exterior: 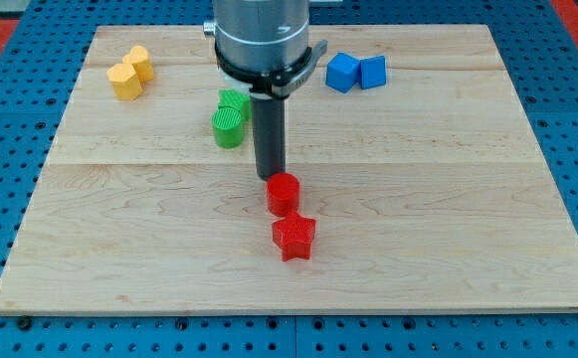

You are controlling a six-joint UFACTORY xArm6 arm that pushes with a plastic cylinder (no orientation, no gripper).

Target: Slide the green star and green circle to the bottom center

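Observation:
The green circle and the green star sit touching each other, left of centre in the upper half of the wooden board. The star is partly hidden behind the rod. My tip stands just right of and below the green blocks, a little apart from the circle. It is just behind the red circle, which partly hides it.
A red star lies just below the red circle. Two yellow blocks sit at the top left. Two blue blocks sit at the top right. The board lies on a blue pegboard table.

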